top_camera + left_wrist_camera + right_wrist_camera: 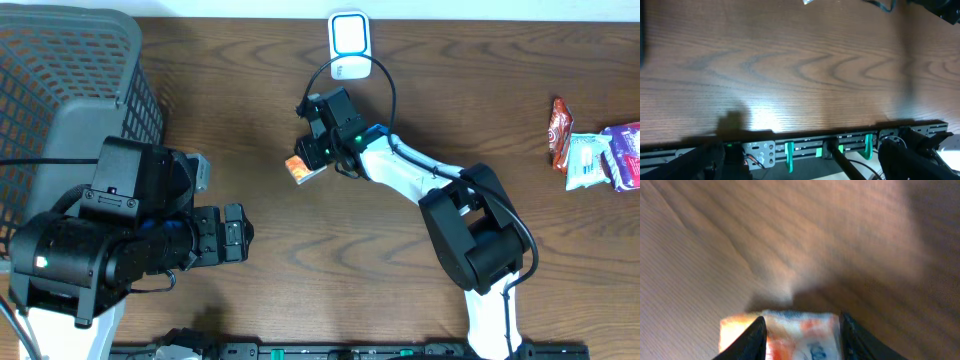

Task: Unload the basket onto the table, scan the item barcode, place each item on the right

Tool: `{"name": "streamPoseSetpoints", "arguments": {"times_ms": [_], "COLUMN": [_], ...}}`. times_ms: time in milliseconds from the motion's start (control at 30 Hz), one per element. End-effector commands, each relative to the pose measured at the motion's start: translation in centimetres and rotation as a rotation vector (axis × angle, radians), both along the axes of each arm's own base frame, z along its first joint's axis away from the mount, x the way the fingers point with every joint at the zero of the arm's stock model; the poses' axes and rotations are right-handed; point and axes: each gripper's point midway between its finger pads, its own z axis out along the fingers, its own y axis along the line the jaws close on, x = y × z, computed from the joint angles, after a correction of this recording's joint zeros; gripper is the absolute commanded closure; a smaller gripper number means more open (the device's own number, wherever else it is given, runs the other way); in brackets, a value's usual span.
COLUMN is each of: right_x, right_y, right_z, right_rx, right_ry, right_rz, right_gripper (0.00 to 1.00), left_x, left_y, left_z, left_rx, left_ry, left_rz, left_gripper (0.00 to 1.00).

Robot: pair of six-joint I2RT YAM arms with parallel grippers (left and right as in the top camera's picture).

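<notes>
right fingers [754, 339] are part open around a small orange-and-white packet [800, 330], lying on the table [250, 100] around the middle, just short of the white scanner [348, 40]. left fingers [910, 157] are wide apart, idle. looks like the picking-up step. next move probably needs the right fingers closed on the packet, can't tell which side the barcode is on.

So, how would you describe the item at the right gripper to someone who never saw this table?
Find the white corded device at the far edge of the table. In front of it, the right gripper is part open around a small packet. Unlike the snack packs far right, it is orange and white.
</notes>
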Motion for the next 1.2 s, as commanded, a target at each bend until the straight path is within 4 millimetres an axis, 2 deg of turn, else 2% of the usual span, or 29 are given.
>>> {"name": "streamPoseSetpoints", "arguments": {"times_ms": [0,100,200,367,400,467,533,600,667,733,933,1167], "right_x": [-0.2,-0.8,-2.2,-3.5,-3.4,-2.6,-1.5,-0.4,0.4,0.8,0.9,1.1], "right_y": [-0.7,-1.6,-1.8,-2.6,-2.6,-2.1,-1.5,-0.5,0.3,1.4,1.1,-1.1], "right_z": [1.8,3.5,4.8,5.0,5.1,5.4,5.9,6.7,7.0,6.2,1.6,0.4], "right_rx": [-0.039,-0.074,-0.097,-0.149,-0.152,-0.134,-0.088,-0.028,0.011,0.028,-0.069,-0.152], "right_ry": [0.033,0.065,0.101,0.144,0.137,0.105,0.088,0.068,0.045,0.015,0.030,0.049], "right_rz": [0.022,0.063,0.150,0.201,0.199,0.189,0.128,0.061,0.035,0.037,0.006,-0.043], "right_gripper": [0.57,0.59,0.55,0.47,0.49,0.62,0.68,0.82,0.85,0.87,0.91,0.92], "left_x": [-0.3,-0.3,-0.3,-0.3,-0.3,-0.3,-0.3,-0.3,-0.3,-0.3,-0.3,-0.3], "left_y": [0.3,0.3,0.3,0.3,0.3,0.3,0.3,0.3,0.3,0.3,0.3,0.3], "left_z": [0.0,0.0,0.0,0.0,0.0,0.0,0.0,0.0,0.0,0.0,0.0,0.0], "left_rx": [0.009,0.009,0.010,0.010,0.009,0.010,0.009,0.009,0.009,0.010,0.009,0.009], "left_ry": [0.009,0.009,0.009,0.009,0.009,0.009,0.009,0.009,0.009,0.009,0.009,0.009], "left_rz": [0.004,0.004,0.004,0.004,0.004,0.004,0.004,0.004,0.004,0.004,0.004,0.004], "left_gripper": [0.02,0.02,0.02,0.02,0.02,0.02,0.02,0.02,0.02,0.02,0.02,0.02]}}
